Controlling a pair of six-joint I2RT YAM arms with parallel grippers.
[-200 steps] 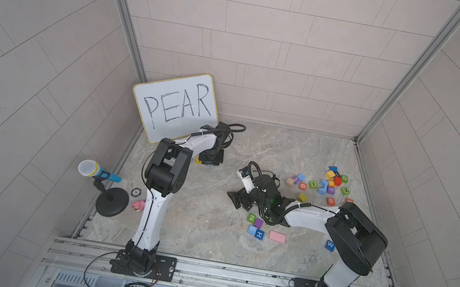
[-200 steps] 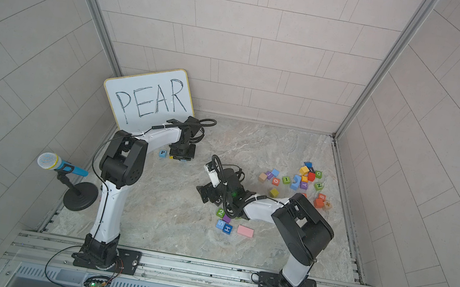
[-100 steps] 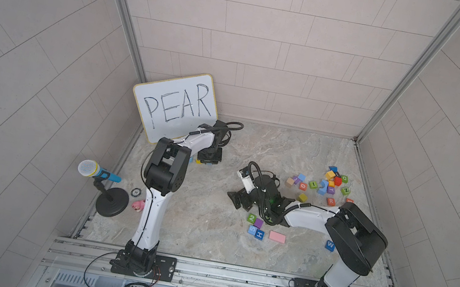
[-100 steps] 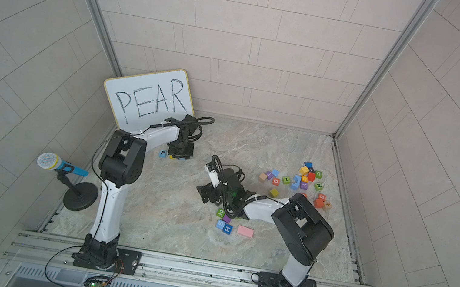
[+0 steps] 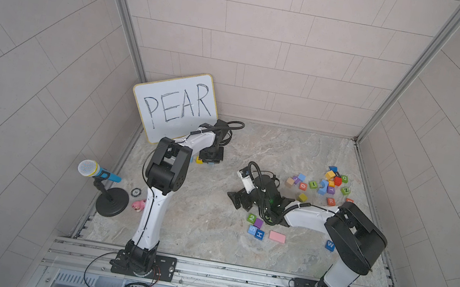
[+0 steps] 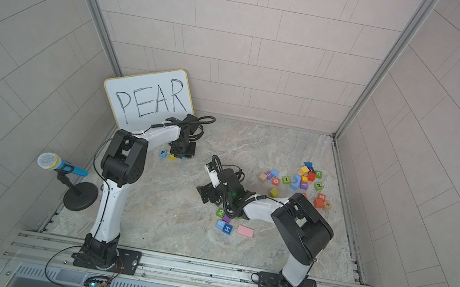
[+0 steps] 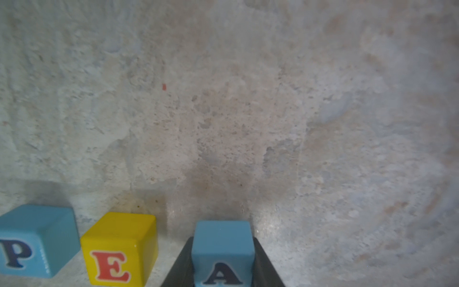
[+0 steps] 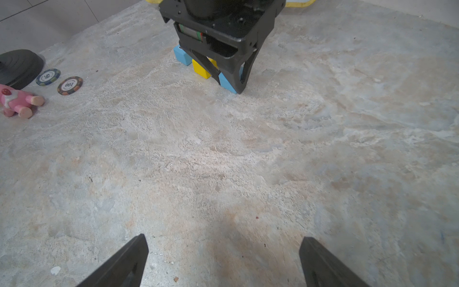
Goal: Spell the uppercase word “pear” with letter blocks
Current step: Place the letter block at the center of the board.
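Already P (image 7: 24,248) and E (image 7: 119,251) sit side by side; left pincer (image 7: 223,263) clamps A (image 7: 222,238) beside them, right pincer (image 8: 223,239) gapes empty; R (image 5: 330,201) awaits.

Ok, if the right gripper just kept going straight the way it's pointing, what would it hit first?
Probably the left gripper, shut on the A block; only bare table lies between. If the right gripper slants downward, it meets the table first.

P block (image 7: 37,238): light blue, dark navy letter
E block (image 7: 119,246): yellow, red letter
A block (image 7: 223,246): light blue, dark letter
Table (image 7: 223,111): mottled grey-beige stone pattern
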